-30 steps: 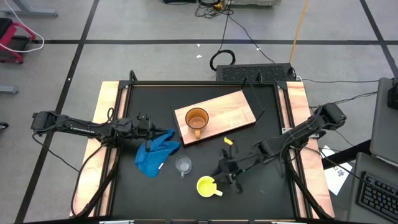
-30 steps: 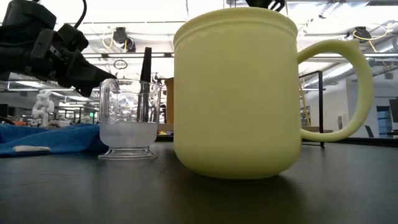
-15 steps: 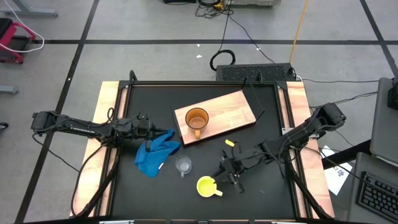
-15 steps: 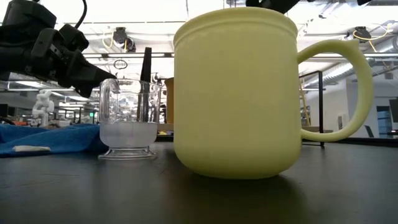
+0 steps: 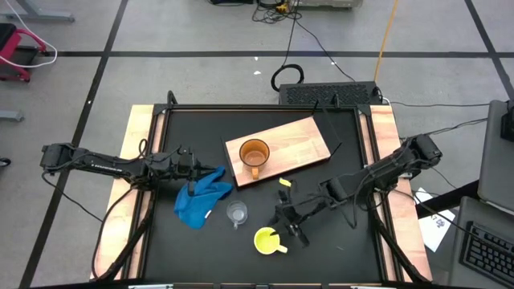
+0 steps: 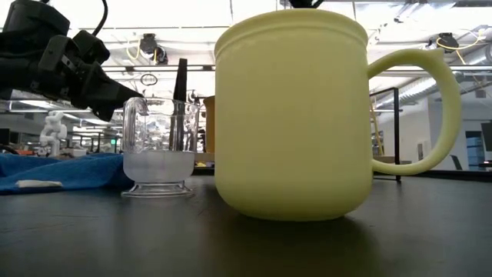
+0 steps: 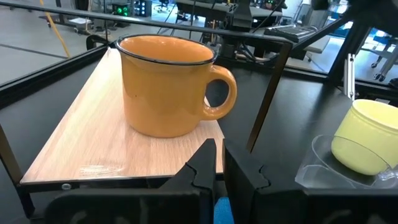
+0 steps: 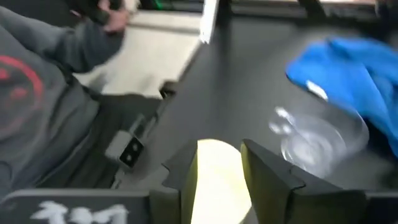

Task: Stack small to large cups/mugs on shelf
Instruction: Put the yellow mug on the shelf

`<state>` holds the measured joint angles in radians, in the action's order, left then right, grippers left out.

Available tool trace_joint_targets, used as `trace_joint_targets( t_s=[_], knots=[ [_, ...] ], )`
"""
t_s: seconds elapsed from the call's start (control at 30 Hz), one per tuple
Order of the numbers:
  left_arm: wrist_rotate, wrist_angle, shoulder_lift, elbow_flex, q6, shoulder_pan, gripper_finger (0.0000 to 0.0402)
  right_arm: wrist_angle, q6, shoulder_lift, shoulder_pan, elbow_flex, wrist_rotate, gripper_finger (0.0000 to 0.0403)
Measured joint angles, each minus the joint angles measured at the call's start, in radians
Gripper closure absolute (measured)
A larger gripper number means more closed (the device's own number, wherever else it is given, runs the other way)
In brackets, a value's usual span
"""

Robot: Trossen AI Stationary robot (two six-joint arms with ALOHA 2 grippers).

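Note:
The orange-brown mug [image 5: 254, 152] stands upright on the light-wood shelf board [image 5: 301, 140], handle toward the near edge; it also shows in the left wrist view [image 7: 165, 84]. The yellow mug [image 5: 267, 240] and the small clear cup [image 5: 236, 213] stand upright on the black table. My right gripper [image 5: 286, 224] is open and hovers just above the yellow mug's right side; the mug [image 8: 214, 180] shows between its fingers. My left gripper [image 5: 207, 170] is shut, left of the board, above the blue cloth [image 5: 201, 198].
The blue cloth lies crumpled left of the clear cup. A person's grey sleeve [image 8: 43, 81] shows beyond the table's near edge. The board lies slantwise at the table's far middle, with bare wood right of the orange mug.
My right gripper has gone a little toward the table's left edge, closer over the yellow mug. It stays open. The mugs, cup and cloth have not moved.

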<state>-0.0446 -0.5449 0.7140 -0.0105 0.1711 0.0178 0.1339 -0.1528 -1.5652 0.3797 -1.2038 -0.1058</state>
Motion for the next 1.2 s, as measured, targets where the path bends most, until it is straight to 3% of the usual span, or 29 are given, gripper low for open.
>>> trace_joint_targets(
  t_s=[0.13, 0.37, 0.67, 1.2],
  knots=[
    [0.0, 0.009, 0.0, 0.0, 0.0, 0.0, 0.0371, 0.194, -0.078, -0.037, -0.041, -0.086, -0.038, 0.0252],
    [-0.001, 0.014, 0.0, 0.0, -0.009, 0.0, 0.0371, 0.329, -0.192, -0.157, -0.055, -0.18, -0.165, 0.0198],
    [-0.001, 0.021, 0.0, 0.0, -0.01, 0.0, 0.0371, 0.597, -0.175, -0.345, -0.064, -0.368, -0.163, 0.0188],
    [-0.001, 0.03, 0.0, 0.0, -0.01, 0.0, 0.0371, 0.492, -0.149, -0.369, -0.062, -0.359, -0.159, 0.0188]
  ],
)
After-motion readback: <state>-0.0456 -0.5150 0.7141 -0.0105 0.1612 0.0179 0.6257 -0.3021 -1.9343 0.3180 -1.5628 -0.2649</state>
